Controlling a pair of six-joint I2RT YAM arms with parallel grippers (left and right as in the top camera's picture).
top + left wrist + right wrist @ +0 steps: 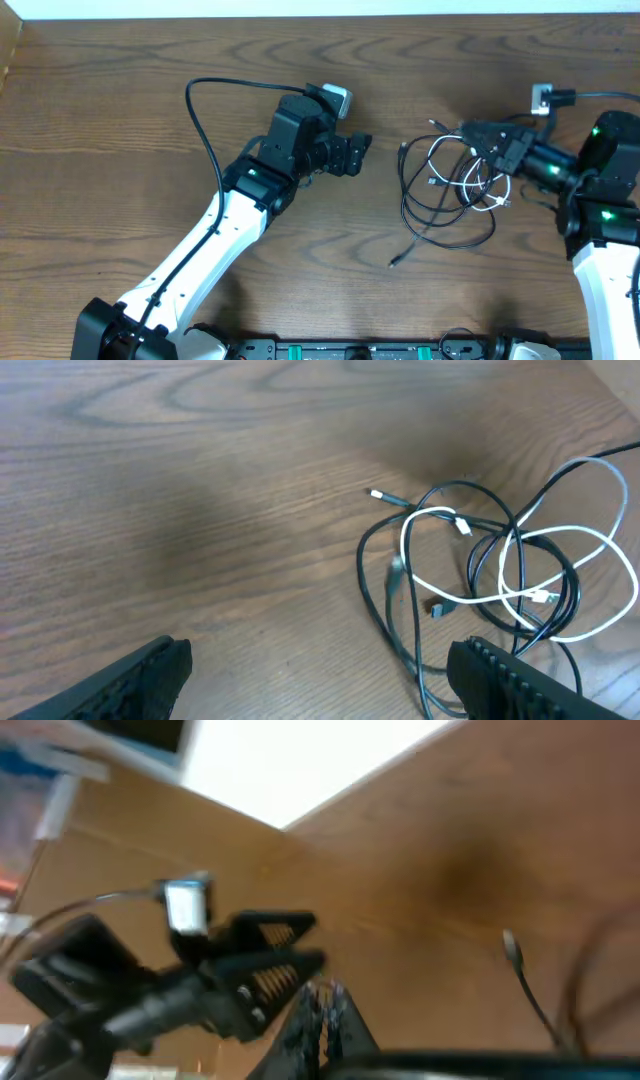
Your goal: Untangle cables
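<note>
Overhead is looking straight down at the table (120, 120); left wrist is viewing, close up, the cables (510, 540) overhead is also showing; right wrist is facing the far edge.

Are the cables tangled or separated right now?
Tangled: the white cable and the black cables loop over one another in one heap on the table.

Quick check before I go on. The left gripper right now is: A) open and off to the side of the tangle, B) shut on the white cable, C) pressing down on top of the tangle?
A: in the overhead view the left gripper has its jaws apart, with a strip of bare table between it and the cables.
</note>
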